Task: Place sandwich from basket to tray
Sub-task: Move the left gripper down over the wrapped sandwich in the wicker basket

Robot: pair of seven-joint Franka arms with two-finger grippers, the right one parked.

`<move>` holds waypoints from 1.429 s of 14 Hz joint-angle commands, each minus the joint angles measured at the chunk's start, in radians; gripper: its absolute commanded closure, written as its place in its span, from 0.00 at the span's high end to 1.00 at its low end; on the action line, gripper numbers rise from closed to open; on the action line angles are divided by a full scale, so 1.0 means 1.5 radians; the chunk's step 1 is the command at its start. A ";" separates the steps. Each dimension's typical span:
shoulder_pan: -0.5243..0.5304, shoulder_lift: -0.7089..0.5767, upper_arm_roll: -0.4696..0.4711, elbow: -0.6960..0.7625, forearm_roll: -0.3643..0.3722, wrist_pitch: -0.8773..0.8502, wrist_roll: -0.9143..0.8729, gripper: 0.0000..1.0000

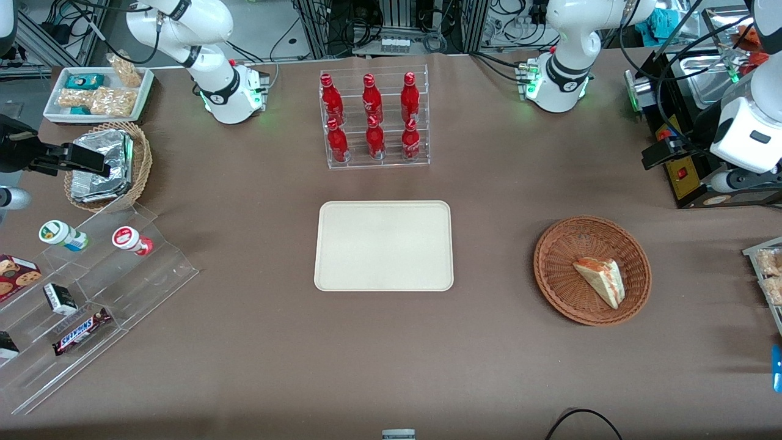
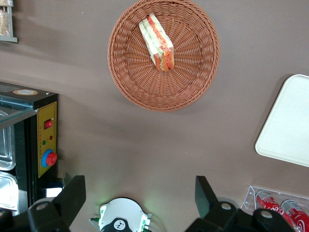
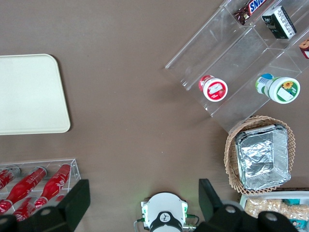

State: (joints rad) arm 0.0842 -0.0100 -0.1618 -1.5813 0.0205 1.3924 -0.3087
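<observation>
Hand (image 2: pixel 140 193) of the left arm raised well above the table (image 1: pixel 244 342), at the working arm's end, holding nothing. Fingers (image 2: pixel 72 193) spread wide apart, dark and blocky, with bare brown table surface showing between them in the left wrist view. In the front view the hand (image 1: pixel 657 156) shows as a black part at the end of the white wrist housing, in front of a black control box (image 1: pixel 684 174) with a red button.

Sandwich (image 1: pixel 602 280) lies in the basket (image 1: pixel 553 269), on its side, off-centre toward the rim nearer the front camera. Triangular wedge, pale bread, orange-red and green layers visible along the cut edge. Same sandwich (image 2: pixel 156 42) clear in the left wrist view, well apart from the hand. Basket (image 2: pixel 193 77) is round, shallow, reddish-brown wicker; nothing else in it.

Tray (image 1: pixel 383 245) flat on the table near the middle, cream-beige, rounded corners, low rim, nothing on it. Tray and basket apart, with bare table between them. Two corners of the tray (image 2: pixel 289 125) show in the left wrist view.

Clear rack of red bottles (image 1: pixel 374 119) stands farther from the front camera than the tray. Toward the parked arm's end: a tan wicker basket with foil packets (image 1: pixel 104 165), a white snack tray (image 1: pixel 98 93), and a clear stepped stand (image 1: pixel 91 293) carrying small cups and a candy bar.
</observation>
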 commanded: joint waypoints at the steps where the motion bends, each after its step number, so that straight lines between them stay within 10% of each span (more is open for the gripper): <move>1: 0.007 0.005 -0.005 0.009 -0.009 0.010 0.010 1.00; 11: 0.066 0.167 -0.003 0.000 0.017 0.135 -0.005 1.00; 20: 0.077 0.237 -0.003 -0.243 -0.011 0.539 -0.165 1.00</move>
State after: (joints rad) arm 0.1927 0.3348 -0.1558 -1.9329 0.0191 2.1657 -0.4976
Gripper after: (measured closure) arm 0.000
